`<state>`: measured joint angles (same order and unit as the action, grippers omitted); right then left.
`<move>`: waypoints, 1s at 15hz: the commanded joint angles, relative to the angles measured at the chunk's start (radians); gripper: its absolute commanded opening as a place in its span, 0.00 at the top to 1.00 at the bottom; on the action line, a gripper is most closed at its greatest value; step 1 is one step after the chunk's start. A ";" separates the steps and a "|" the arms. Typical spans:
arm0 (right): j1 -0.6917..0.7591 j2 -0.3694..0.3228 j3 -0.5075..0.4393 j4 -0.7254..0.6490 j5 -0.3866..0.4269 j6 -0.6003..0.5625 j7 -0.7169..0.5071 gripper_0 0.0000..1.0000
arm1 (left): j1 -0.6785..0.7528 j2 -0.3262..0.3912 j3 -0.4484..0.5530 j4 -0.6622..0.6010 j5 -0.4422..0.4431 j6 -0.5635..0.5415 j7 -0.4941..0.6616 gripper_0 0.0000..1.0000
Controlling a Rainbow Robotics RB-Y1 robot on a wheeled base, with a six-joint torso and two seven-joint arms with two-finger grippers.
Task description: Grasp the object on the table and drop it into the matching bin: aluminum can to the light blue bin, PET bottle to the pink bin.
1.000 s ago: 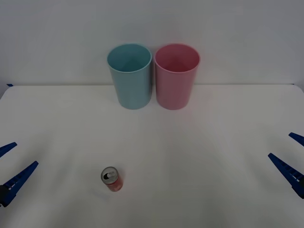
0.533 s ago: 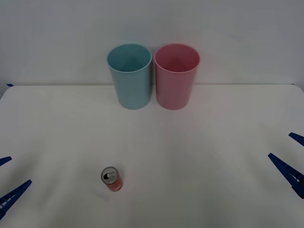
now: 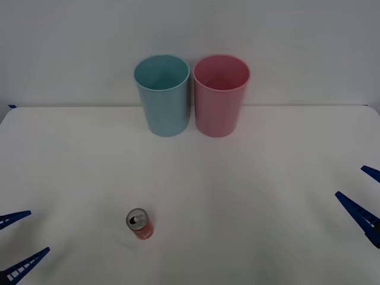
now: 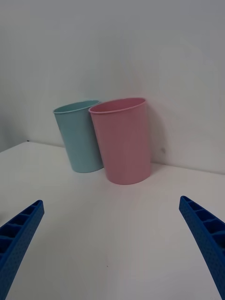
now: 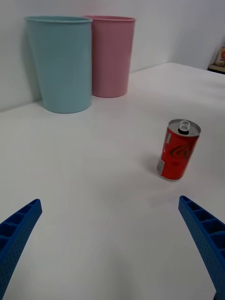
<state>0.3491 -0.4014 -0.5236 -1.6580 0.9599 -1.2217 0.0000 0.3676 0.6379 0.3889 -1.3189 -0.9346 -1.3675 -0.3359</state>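
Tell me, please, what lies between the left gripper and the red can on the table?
Nothing: in the front view only bare white table separates the open left gripper from the upright red can. The left wrist view shows the same.

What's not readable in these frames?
- Light blue bin and pink bin: bottoms inside hidden by their own walls, front view.
- Left gripper: cut off by the front view's edge.
- Can: small side print too small to read, left wrist view.
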 commanded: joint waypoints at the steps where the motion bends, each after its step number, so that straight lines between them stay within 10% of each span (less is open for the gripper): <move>1: 0.000 0.000 0.000 0.000 0.000 0.000 0.000 0.00 | -0.002 0.000 -0.051 0.001 -0.003 -0.002 -0.025 0.00; 15: 0.000 0.000 0.000 0.000 0.000 0.000 0.000 0.00 | -0.072 -0.153 -0.193 0.009 -0.069 0.001 -0.041 0.00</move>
<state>0.3491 -0.4014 -0.5236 -1.6581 0.9599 -1.2217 0.0000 0.3024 0.4964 0.1963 -1.3107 -0.9872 -1.3684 -0.3773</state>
